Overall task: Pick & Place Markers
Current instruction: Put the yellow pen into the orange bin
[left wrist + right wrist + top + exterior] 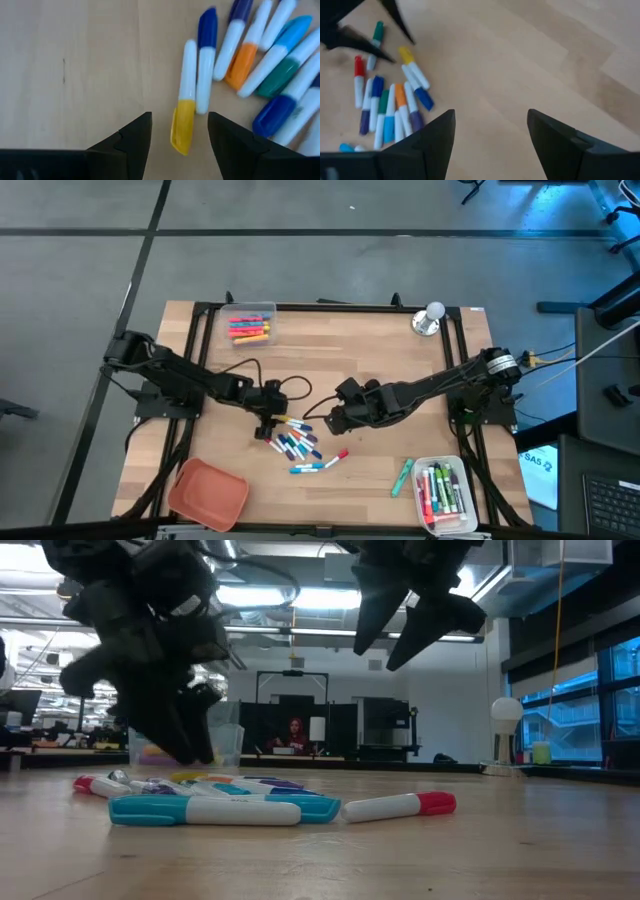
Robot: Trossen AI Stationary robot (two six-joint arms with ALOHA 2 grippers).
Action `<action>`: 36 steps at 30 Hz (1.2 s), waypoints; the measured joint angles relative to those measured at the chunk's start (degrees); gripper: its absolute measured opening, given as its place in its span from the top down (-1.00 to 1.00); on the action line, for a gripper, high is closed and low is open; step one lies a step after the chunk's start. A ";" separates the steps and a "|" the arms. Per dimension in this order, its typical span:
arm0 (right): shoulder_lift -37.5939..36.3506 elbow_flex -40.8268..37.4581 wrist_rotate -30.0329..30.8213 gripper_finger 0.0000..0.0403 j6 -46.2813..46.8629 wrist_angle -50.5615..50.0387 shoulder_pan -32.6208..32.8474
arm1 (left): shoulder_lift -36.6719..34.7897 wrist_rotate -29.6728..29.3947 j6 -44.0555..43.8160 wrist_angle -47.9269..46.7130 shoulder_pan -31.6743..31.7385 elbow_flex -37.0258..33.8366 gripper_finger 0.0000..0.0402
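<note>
A heap of markers [296,444] lies on the wooden table, near the middle toward the front edge. My left gripper [268,423] hangs low at the heap's left end, open and slanting down. In the left wrist view its fingers [135,140] stand on either side of the yellow cap [182,127] of a white-barrelled marker lying flat, with no touch showing. My right gripper [335,418] hovers open above bare wood, right of the heap and higher up [410,620]. A red-capped marker [336,458], a blue one [307,469] and a green one [402,477] lie apart.
A clear bin [251,326] holding markers stands at the far left, and a second one [444,493] at the near right. An orange tray [208,494] sits at the near left corner. A white round bulb on a silver base [430,319] stands at the far right.
</note>
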 joint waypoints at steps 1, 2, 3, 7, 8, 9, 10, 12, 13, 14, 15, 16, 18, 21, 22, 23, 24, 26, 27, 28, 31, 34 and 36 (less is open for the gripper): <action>0.00 0.00 -0.26 -0.23 0.03 0.00 0.17 | 0.79 0.01 0.21 0.23 0.02 -0.01 0.08; 0.00 0.00 -0.41 -0.23 0.05 0.03 0.39 | 1.44 0.02 0.46 0.39 0.01 -0.01 0.09; 0.00 0.00 -0.46 -0.23 0.09 0.04 0.61 | 2.12 0.07 0.82 0.39 -0.01 -0.01 0.11; 0.00 0.00 -0.46 -0.23 1.30 0.05 1.13 | 4.12 0.69 1.07 0.41 -0.07 0.24 0.25; 0.00 0.00 -0.46 -0.23 1.53 0.07 1.14 | 4.55 0.79 1.11 0.46 -0.07 0.24 0.30; 0.00 0.00 -0.46 -0.23 1.56 0.07 1.14 | 4.80 0.93 1.26 0.63 -0.07 0.24 0.35; 0.00 0.00 -0.46 -0.23 1.56 0.07 1.14 | 4.99 1.02 1.53 0.83 -0.05 0.24 0.41; 0.00 0.00 -0.45 -0.23 1.56 0.10 1.14 | 5.08 0.99 1.74 1.21 -0.07 0.22 0.53; 0.00 0.00 -0.46 -0.23 1.56 0.09 1.14 | 5.10 0.99 1.70 1.49 -0.07 0.21 0.60; 0.00 0.00 -0.46 -0.23 1.56 0.10 1.14 | 4.72 0.97 1.64 1.63 -0.04 0.19 0.66; 0.00 0.00 -0.46 -0.23 1.54 0.09 1.14 | 4.36 0.90 1.66 1.63 -0.04 0.17 0.71; 0.00 0.00 -0.44 -0.23 1.42 0.09 1.14 | 4.13 0.59 1.67 1.67 -0.07 0.17 0.76; 0.00 0.00 -0.42 -0.23 0.83 0.10 1.12 | 2.74 -1.55 1.42 0.40 -0.07 -0.01 0.82; 0.00 0.00 -0.14 -0.23 -0.42 0.38 0.98 | -0.79 -5.64 -0.33 -5.21 -0.57 1.13 0.83; 0.00 0.00 -0.11 -0.23 -0.62 0.58 0.84 | -2.54 -6.68 -0.88 -8.76 -0.95 2.32 0.82; 0.00 0.00 -0.13 -0.23 -0.91 0.76 0.67 | -4.29 -7.45 -1.23 -13.05 -1.45 3.71 0.80; 0.00 0.00 -0.14 -0.23 -1.38 0.90 0.52 | -6.15 -7.95 -1.33 -18.26 -2.08 5.06 0.78; 0.00 0.00 -0.07 -0.23 -2.55 1.01 0.21 | -9.95 -7.88 -1.83 -29.09 -3.91 7.91 0.77; 0.00 0.00 -0.05 -0.23 -3.40 1.09 -0.02 | -12.02 -7.09 -2.43 -33.40 -5.12 9.44 0.77; 0.00 0.00 -0.03 -0.23 -4.23 1.09 -0.27 | -14.20 -5.34 -3.41 -37.05 -6.38 10.94 0.78; 0.00 0.00 -0.03 -0.23 -5.73 1.10 -1.25 | -19.91 5.09 -8.98 -45.46 -10.59 13.30 0.82; 0.00 0.00 0.02 -0.23 -7.69 1.87 -2.46 | -24.43 17.52 -20.22 -47.26 -16.33 13.48 0.81; 0.00 0.00 0.04 -0.23 -8.99 2.41 -3.19 | -25.68 19.20 -26.92 -48.05 -21.51 13.47 0.79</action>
